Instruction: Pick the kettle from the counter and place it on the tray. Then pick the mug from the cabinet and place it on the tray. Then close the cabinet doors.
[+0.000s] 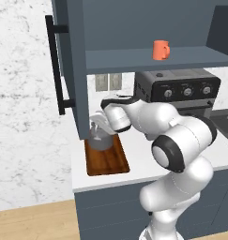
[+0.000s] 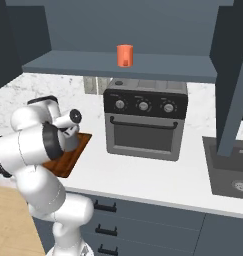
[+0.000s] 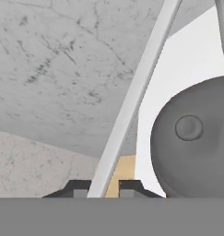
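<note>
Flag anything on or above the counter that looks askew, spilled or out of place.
Nothing is spilled or damaged. The kettle sits upright on the tray, the mug stands upright on the cabinet shelf, and the cabinet doors hang open.

- yep, a kitchen: white worktop [image 2: 158, 175] over slate-blue drawers [image 2: 143, 220]
- black toaster oven [image 2: 144, 119] sitting on it
- wall cabinet [image 1: 148, 28], marble backsplash [image 2: 23, 97], sink [image 2: 230, 172]

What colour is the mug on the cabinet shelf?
Plain orange; the mug shows best in the left base view.
</note>
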Robot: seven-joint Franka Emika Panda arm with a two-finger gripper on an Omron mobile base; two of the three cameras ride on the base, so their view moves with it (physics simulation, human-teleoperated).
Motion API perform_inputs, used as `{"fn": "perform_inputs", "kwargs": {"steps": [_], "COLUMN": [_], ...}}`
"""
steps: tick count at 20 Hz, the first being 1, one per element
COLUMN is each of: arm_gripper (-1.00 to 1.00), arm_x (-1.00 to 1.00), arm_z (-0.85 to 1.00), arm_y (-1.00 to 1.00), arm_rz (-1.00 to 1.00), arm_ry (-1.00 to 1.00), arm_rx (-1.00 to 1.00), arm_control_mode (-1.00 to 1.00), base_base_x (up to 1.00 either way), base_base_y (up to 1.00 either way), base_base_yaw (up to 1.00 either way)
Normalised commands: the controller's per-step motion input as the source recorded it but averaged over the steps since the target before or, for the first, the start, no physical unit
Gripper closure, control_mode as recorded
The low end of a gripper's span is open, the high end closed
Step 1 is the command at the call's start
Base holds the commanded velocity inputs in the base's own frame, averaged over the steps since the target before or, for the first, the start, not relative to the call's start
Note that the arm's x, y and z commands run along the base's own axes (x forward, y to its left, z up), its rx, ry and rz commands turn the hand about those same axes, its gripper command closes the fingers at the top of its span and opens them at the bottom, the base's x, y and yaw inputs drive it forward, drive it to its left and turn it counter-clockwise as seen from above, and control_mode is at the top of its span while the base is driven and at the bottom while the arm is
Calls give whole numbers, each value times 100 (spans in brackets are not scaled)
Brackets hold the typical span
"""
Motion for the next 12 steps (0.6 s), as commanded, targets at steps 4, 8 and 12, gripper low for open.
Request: {"fn": "perform_inputs", "kwargs": {"steps": [4, 8, 12], "arm_gripper": [-100, -100, -100], "arm_x": [0, 0, 0], "arm_z": [-18, -4, 1], "arm_y": [2, -4, -1], "arm_rz": [0, 0, 0], "arm_ry": [0, 1, -2], "arm_rx": [-2, 0, 0], "arm_control_mode": [-100, -100, -100], "base_base_x": [0, 0, 0], "base_base_y": [0, 0, 0], "base_base_yaw": [0, 0, 0]}}
